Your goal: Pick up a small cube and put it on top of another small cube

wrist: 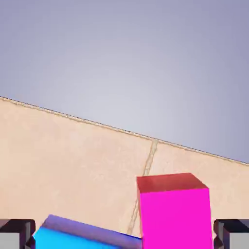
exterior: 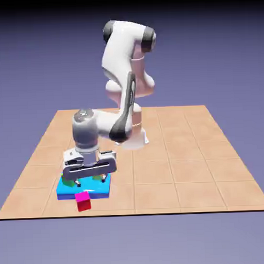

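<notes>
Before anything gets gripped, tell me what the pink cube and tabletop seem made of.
Pink cube: possibly plastic or painted wood, matte; flat, even colour without grain.

Tabletop: likely stone or ceramic tile, dull; mottled beige with grooved seams.

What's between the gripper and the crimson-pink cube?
Exterior view: the near part of the blue slab, seen between the open gripper and the crimson-pink cube. No other object shows on that stretch.
</notes>
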Action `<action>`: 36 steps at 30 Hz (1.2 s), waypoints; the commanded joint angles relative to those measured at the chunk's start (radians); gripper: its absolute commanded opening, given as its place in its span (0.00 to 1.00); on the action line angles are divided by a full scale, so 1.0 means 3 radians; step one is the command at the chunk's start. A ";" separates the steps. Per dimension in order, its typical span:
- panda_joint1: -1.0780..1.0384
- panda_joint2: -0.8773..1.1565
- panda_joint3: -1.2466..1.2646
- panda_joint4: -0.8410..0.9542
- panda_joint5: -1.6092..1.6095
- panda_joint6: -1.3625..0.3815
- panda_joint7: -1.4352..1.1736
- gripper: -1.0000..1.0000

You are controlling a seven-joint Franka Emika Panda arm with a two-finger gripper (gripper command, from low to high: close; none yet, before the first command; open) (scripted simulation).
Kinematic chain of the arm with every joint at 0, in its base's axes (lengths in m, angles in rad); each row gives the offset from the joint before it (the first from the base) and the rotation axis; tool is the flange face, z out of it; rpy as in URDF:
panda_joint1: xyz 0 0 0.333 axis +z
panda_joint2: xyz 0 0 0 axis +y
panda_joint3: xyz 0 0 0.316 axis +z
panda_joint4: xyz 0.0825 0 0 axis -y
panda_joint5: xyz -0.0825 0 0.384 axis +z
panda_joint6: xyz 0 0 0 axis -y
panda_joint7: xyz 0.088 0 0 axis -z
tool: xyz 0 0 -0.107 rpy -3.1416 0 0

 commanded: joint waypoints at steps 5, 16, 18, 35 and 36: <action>0.0007 0.0422 -0.0091 0.0194 0.0177 -0.0067 -0.0289 0.50; -0.0084 0.0036 -0.0058 0.0003 -0.0044 -0.0226 0.0060 0.00; -0.0238 -0.0205 0.0059 -0.0164 -0.0166 -0.0271 0.0329 0.00; -0.1547 -0.2259 0.1053 -0.1577 -0.1198 -0.0652 0.2611 0.00; -0.1624 -0.2380 0.1111 -0.1660 -0.1259 -0.0675 0.2745 0.00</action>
